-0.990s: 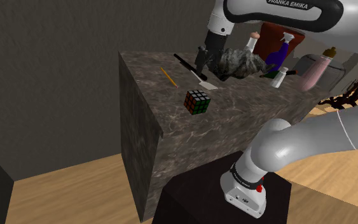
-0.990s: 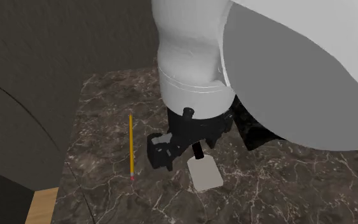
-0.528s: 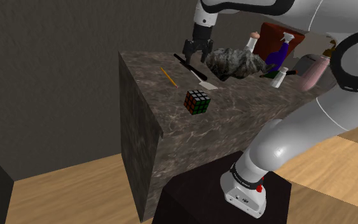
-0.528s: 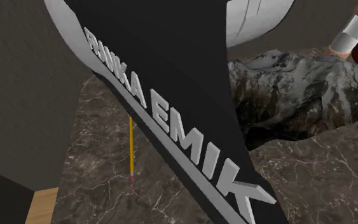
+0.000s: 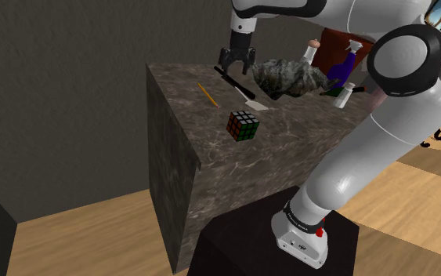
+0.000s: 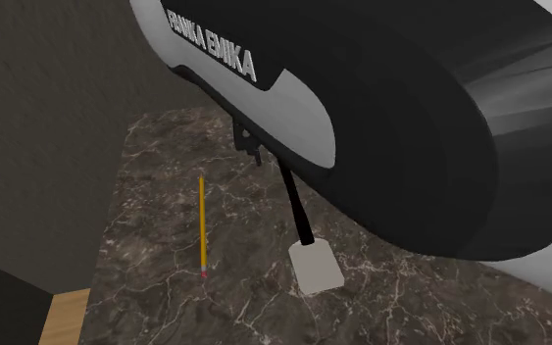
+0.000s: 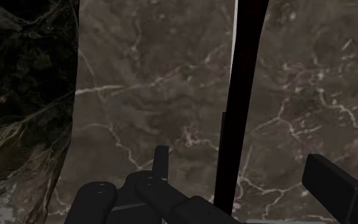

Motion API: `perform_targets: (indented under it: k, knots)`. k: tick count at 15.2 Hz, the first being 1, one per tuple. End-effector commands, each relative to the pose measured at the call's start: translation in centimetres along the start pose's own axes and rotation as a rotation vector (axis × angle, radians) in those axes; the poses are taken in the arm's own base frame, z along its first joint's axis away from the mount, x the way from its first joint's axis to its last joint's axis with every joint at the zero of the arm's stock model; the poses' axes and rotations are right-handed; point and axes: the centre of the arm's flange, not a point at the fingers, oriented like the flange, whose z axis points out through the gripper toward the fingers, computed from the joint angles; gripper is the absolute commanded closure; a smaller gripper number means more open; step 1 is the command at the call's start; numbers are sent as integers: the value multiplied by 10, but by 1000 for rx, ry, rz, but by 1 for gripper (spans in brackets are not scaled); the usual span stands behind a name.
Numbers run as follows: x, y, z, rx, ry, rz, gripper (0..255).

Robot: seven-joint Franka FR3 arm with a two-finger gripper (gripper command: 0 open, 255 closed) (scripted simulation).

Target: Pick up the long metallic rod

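The end effector (image 5: 235, 67) hangs released over the long dark rod (image 5: 240, 88), which lies flat near the surface's (image 5: 305, 133) far edge beside a pencil (image 5: 205, 94). Its fingers (image 7: 336, 184) straddle the rod without touching it. By my judgement, clenching and lifting are not yet done.

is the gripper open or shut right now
Open. In the wrist view the gripper has its two fingers apart, with the long black rod lying between them on the marble top, touching neither.

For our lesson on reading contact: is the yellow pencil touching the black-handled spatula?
Apart. The second exterior view shows bare counter between the pencil and the spatula along their length.
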Motion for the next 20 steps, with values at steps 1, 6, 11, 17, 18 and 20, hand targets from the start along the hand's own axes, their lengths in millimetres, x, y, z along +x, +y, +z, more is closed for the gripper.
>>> perform_targets:
  k: [1, 6, 11, 17, 18, 20]
  knots:
    - [2, -2, 10, 0, 0, 2, 0]
    - [3, -3, 23, 0, 0, 2, 0]
    - [3, -3, 23, 0, 0, 2, 255]
    - [3, -3, 18, 0, 0, 2, 255]
    - [2, -2, 13, 0, 0, 2, 255]
    - [2, -2, 2, 0, 0, 2, 255]
